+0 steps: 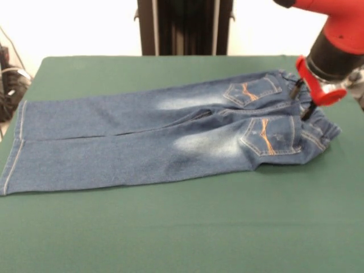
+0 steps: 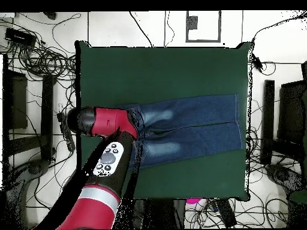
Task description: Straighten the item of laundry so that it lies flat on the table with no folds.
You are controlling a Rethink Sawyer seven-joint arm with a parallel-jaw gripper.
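Here, the blue denim jeans [image 1: 170, 136] are seen spread back-pockets-up across the green worktop [image 1: 182, 227], legs laid side by side, while the waistband is met by the pincer [image 1: 301, 101], its two dark fingers parted with nothing visibly gripped between them.

Matt, felt-like dark green cloth over the large rectangular table [image 1: 170, 227]. Small blue denim jeans [image 1: 142, 142] of woven cotton look, faded whitish in patches, stitched in orange thread. Glossy red plastic shell on the arm [image 1: 335, 17]; black gripper [image 1: 302, 100].
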